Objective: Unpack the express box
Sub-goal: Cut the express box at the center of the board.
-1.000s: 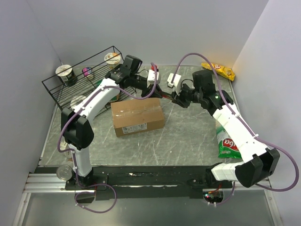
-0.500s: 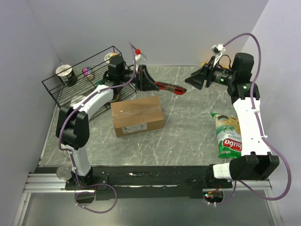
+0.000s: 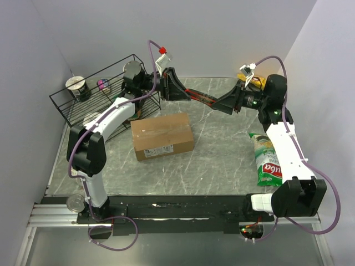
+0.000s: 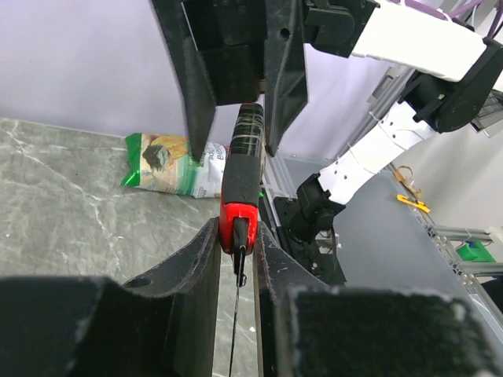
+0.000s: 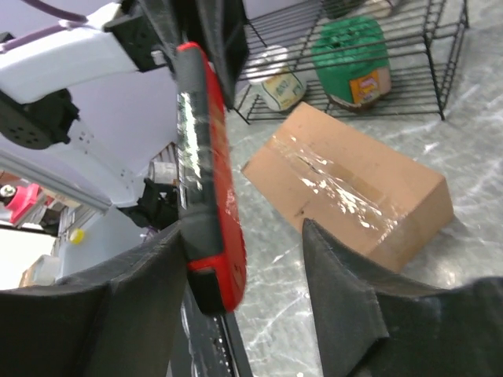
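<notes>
One white label (image 3: 167, 148) sits on the express box (image 3: 162, 133), print illegible.

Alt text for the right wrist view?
A red-and-black knife sits between the right gripper's open fingers, its far end gripped by the left gripper. Behind lie the taped express box and a wire rack, on a marble table.

Light is bright, even and soft, falling from overhead. Shadows under the express box (image 3: 162, 137) are faint. In the right wrist view, beyond the jaws, the clear tape on the box glares white, and a streak of shine runs along the red-and-black tool (image 5: 206, 196) between them. The left gripper (image 4: 236, 228) and right gripper (image 5: 244, 228) show their own fingers as dark, soft-edged, unfocused masses. What lies past the jaws is sharper.
</notes>
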Controlling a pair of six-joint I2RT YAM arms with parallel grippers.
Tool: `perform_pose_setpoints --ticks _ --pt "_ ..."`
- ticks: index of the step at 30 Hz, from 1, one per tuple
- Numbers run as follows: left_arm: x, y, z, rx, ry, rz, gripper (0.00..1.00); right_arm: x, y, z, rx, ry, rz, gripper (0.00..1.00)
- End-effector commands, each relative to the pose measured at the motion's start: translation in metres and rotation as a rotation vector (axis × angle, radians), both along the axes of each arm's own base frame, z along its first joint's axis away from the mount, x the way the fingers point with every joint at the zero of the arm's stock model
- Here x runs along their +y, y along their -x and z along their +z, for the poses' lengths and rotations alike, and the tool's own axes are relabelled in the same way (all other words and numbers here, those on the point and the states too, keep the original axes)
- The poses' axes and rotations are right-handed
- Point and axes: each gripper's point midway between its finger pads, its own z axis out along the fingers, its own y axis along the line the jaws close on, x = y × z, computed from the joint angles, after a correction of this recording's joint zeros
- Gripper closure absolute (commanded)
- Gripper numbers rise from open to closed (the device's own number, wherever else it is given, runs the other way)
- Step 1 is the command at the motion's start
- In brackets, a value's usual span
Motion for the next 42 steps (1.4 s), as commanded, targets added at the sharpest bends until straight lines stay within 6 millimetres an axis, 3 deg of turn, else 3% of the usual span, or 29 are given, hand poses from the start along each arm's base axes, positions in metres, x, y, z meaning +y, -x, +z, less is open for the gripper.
perform_pose_setpoints --ticks 1,2,5,7,9,10,11,12,13,14,16,20,21,24,30,31,33,34,36,38,42 --pt "0.000 0.005 0.018 -0.060 0.032 -0.018 0.99 0.008 0.012 0.024 -0.081 -0.031 0.036 0.45" --pt "-0.001 0.005 0.017 -0.058 0.031 -0.019 0.99 0.008 0.011 0.022 -0.074 -0.033 0.043 0.51" --pt "-0.002 0.005 0.014 -0.055 0.025 -0.022 0.99 0.010 0.007 0.027 -0.087 -0.041 0.050 0.88" --pt "-0.003 0.003 0.011 -0.057 0.021 -0.016 0.99 0.009 0.004 0.027 -0.105 -0.028 0.042 1.00" --pt "-0.002 -0.001 0.005 -0.066 0.008 -0.002 0.75 0.006 -0.001 0.035 -0.149 0.018 0.016 1.00" --pt "-0.001 -0.004 -0.006 -0.082 -0.017 0.005 0.62 0.003 0.001 0.021 -0.170 0.090 0.022 1.00" --pt "0.003 -0.011 -0.003 -0.097 -0.023 0.063 0.44 -0.001 -0.005 0.032 -0.242 0.149 -0.004 1.00" --pt "0.011 -0.025 -0.009 -0.088 -0.051 0.138 0.36 -0.004 -0.007 0.029 -0.275 0.203 -0.006 1.00" --pt "0.016 -0.032 -0.022 -0.130 -0.098 0.191 0.31 -0.010 -0.001 0.011 -0.277 0.289 0.023 1.00" --pt "0.022 -0.034 -0.020 -0.175 -0.115 0.242 0.26 -0.017 -0.009 0.009 -0.303 0.357 0.004 1.00" --pt "0.029 -0.040 -0.028 -0.328 -0.151 0.294 0.24 -0.023 0.002 -0.015 -0.304 0.483 0.066 1.00" --pt "0.030 -0.023 -0.045 -0.423 -0.214 0.316 0.18 -0.027 0.007 -0.035 -0.362 0.644 0.126 1.00" --pt "0.029 -0.023 -0.051 -0.442 -0.240 0.333 0.04 -0.023 0.009 -0.039 -0.376 0.673 0.137 1.00" --pt "0.017 -0.010 -0.053 -0.532 -0.240 0.304 0.04 -0.017 0.014 -0.048 -0.414 0.743 0.162 1.00" --pt "0.004 0.007 -0.062 -0.529 -0.233 0.197 0.01 0.008 0.021 -0.046 -0.436 0.750 0.206 1.00" --pt "0.003 0.005 -0.053 -0.566 -0.222 0.185 0.01 0.008 0.019 -0.045 -0.430 0.753 0.196 1.00" --pt "0.002 0.004 -0.070 -0.535 -0.275 0.144 0.04 0.008 0.016 -0.044 -0.432 0.754 0.185 1.00" --pt "0.001 0.002 -0.063 -0.551 -0.277 0.142 0.04 0.009 0.016 -0.041 -0.442 0.752 0.182 1.00" --pt "-0.001 -0.001 -0.077 -0.563 -0.318 0.114 0.10 0.009 0.016 -0.038 -0.448 0.749 0.182 1.00" --pt "-0.001 -0.002 -0.081 -0.540 -0.335 0.101 0.17 0.011 0.016 -0.035 -0.456 0.744 0.181 1.00" --pt "-0.003 0.000 -0.082 -0.537 -0.320 0.080 0.22 0.016 0.016 -0.034 -0.452 0.735 0.176 1.00"
